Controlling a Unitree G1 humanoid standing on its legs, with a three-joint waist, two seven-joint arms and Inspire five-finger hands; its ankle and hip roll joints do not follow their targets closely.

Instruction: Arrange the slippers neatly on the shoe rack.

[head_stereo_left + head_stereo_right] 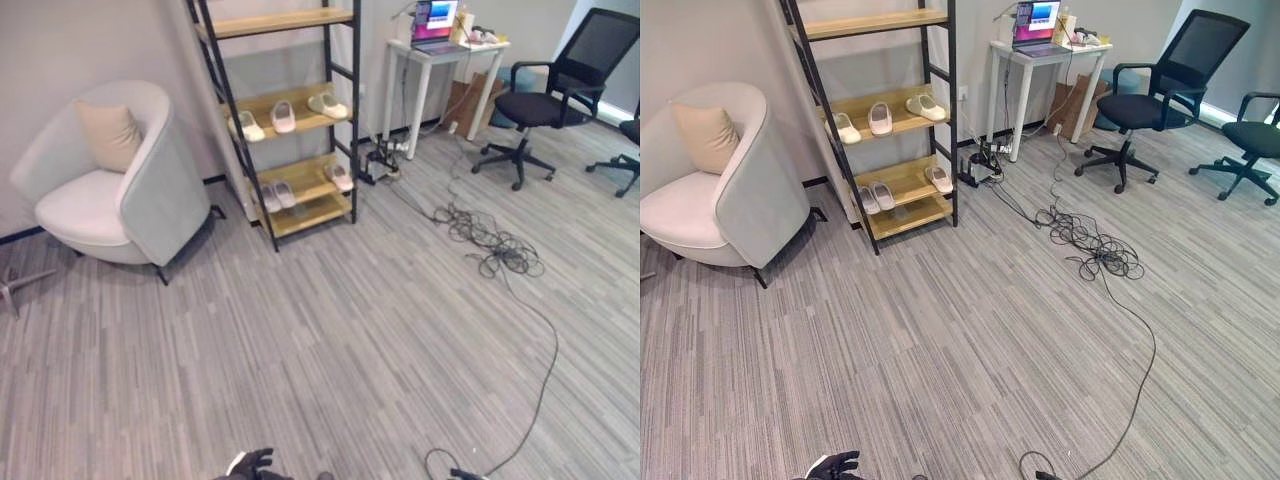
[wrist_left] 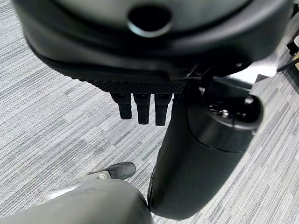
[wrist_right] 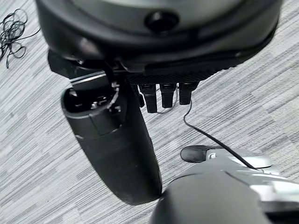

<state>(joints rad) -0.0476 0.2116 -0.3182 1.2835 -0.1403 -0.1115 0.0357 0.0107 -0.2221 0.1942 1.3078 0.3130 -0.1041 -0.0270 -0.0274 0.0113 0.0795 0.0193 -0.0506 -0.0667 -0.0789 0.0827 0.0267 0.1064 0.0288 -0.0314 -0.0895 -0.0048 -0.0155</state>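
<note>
The black-framed shoe rack point(image 1: 343, 120) with wooden shelves stands against the far wall, several steps away. Three pale slippers point(image 1: 283, 116) lie on its middle shelf, spread apart and angled differently. Three more slippers point(image 1: 284, 193) lie on the shelf below, two close together at the left and one at the right point(image 1: 339, 176). My left hand point(image 1: 250, 465) hangs low at the view's bottom edge, its fingers point(image 2: 142, 109) straight and holding nothing. My right hand point(image 3: 159, 46) also hangs over the carpet, with straight fingers point(image 3: 166, 95) and nothing in it.
A pale armchair point(image 1: 110, 190) with a cushion stands left of the rack. A white desk point(image 1: 440, 55) with a laptop and two black office chairs point(image 1: 545, 100) are at the right. A power strip point(image 1: 380, 165) and a tangle of cables point(image 1: 490, 240) lie on the grey carpet.
</note>
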